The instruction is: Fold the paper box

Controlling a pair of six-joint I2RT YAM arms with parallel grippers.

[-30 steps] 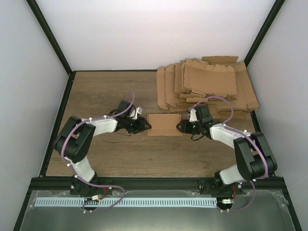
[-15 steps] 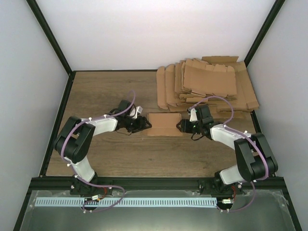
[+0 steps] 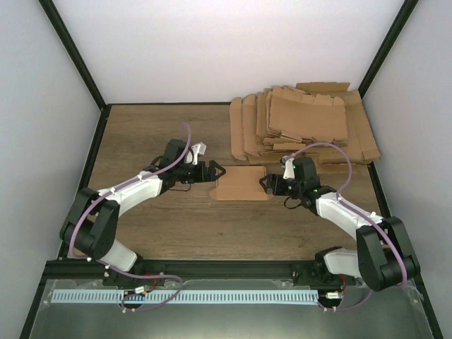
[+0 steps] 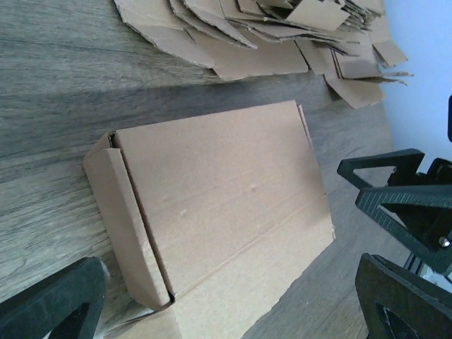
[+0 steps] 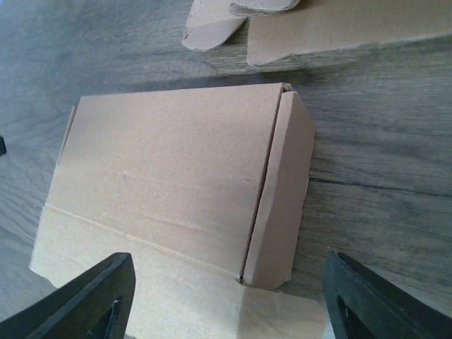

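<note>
While L gripper (image 3: 217,171) & R gripper (image 3: 265,185) gape, paper box (image 3: 241,183) lies btwn.

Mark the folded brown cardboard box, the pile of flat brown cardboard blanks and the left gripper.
folded brown cardboard box (image 3: 242,182): top external view, top panel.
pile of flat brown cardboard blanks (image 3: 304,119): top external view, topmost sheet.
left gripper (image 3: 217,173): top external view, between fingertips.

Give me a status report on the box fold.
Left end effector open, right end effector open. Paper box partly folded between them. Cardboard pile behind, not blocking.
</note>
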